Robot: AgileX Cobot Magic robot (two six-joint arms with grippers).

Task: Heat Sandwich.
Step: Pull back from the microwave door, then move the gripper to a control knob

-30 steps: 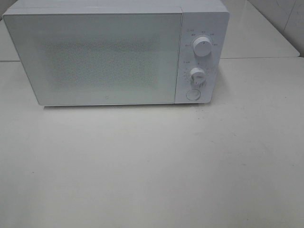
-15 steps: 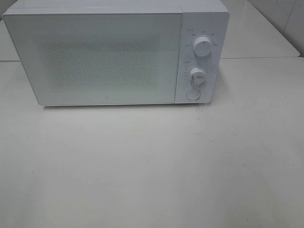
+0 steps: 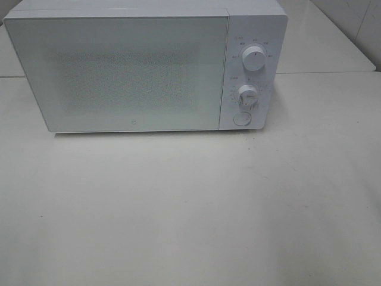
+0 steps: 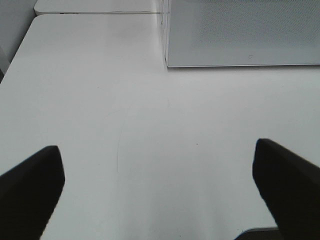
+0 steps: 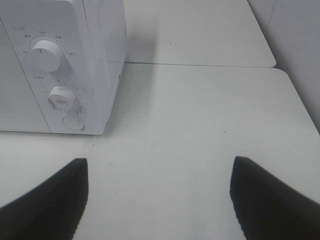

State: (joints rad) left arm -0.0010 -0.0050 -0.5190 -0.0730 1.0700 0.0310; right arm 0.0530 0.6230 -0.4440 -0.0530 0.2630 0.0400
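The white microwave (image 3: 146, 65) stands at the back of the table with its door shut; two knobs and a round button (image 3: 241, 118) sit on its right panel. The sandwich is out of view. Neither arm shows in the high view. In the left wrist view my left gripper (image 4: 157, 192) is open over bare table, short of the microwave's (image 4: 240, 32) lower left corner. My right gripper (image 5: 160, 197) is also open, nothing between its fingers, with the microwave's control panel (image 5: 55, 75) ahead of it and to one side.
The white table (image 3: 190, 208) stretches in front of the microwave. A seam to a second white table (image 5: 200, 30) runs behind. A tiled wall (image 3: 357, 24) rises at the back right.
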